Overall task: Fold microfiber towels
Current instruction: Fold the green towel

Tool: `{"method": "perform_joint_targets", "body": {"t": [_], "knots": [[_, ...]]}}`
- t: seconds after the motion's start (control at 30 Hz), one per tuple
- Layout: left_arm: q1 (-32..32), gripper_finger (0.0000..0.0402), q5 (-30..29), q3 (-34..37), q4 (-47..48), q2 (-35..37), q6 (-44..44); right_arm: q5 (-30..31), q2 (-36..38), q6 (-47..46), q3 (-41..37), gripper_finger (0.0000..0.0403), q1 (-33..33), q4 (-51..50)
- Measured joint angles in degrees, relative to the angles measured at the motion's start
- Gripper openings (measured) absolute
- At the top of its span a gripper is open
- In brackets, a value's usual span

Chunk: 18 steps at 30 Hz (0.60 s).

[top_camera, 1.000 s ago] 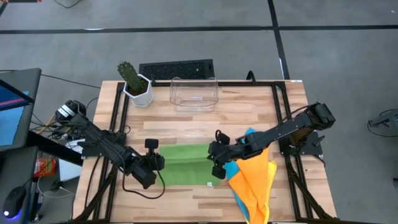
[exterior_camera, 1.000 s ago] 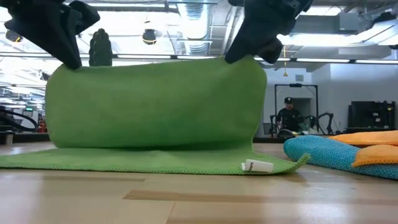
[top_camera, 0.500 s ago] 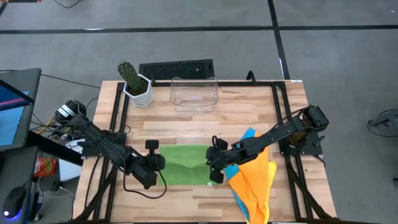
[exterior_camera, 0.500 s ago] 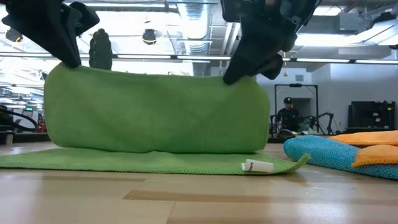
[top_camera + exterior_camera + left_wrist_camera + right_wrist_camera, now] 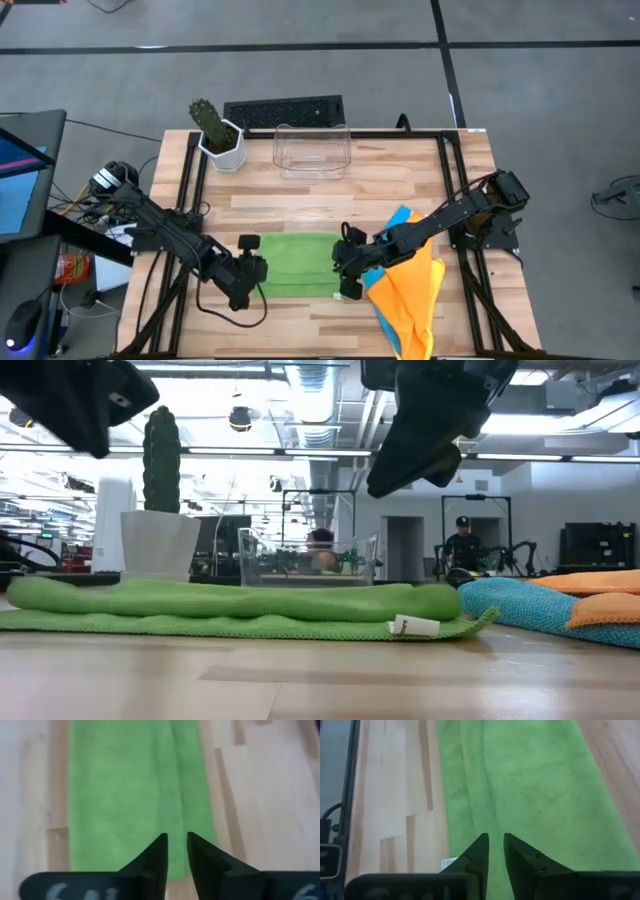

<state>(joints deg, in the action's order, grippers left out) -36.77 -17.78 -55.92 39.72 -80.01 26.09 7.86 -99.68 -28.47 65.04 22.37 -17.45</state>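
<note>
green towel: the green microfiber towel (image 5: 293,265) lies flat on the table (image 5: 400,175), doubled over once — a rolled fold edge runs along its length in the low view (image 5: 240,600).
long axis: left to right across the table, from one pincer to the other.
left pincer: the left pincer (image 5: 247,270) hangs just over the towel's left short end, fingers a narrow slit apart, nothing between them (image 5: 175,855).
right pincer: the right pincer (image 5: 347,268) hangs just over the right short end, the same narrow gap, empty (image 5: 492,852); the white tag (image 5: 413,626) lies below it.
which is nearer: neither — each arm sits over its own end, the towel directly beneath and stretching away toward the other arm.
next fold, as a judgement: bringing one short end over the other would halve the long axis; either arm is equally placed.
other towels: orange towel (image 5: 410,300) and blue towel (image 5: 400,218) are heaped just right of the green one.
</note>
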Motion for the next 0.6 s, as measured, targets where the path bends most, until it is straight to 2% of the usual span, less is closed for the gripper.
{"method": "perform_joint_targets", "body": {"t": [0.2,0.37,0.6], "knots": [[0.00,0.0108,2.33,0.00,-0.35,0.00,-0.09,-0.29,-0.04,-0.02,0.00,0.0116,0.15,0.00],[0.03,0.0119,-4.67,0.04,0.06,0.00,0.22,-0.27,-0.78,0.18,0.04,0.0137,0.02,-0.28],[0.61,0.0111,-2.02,8.08,-12.26,-0.02,0.63,-0.81,-4.54,-0.06,0.02,0.0149,0.37,-0.35]]}}
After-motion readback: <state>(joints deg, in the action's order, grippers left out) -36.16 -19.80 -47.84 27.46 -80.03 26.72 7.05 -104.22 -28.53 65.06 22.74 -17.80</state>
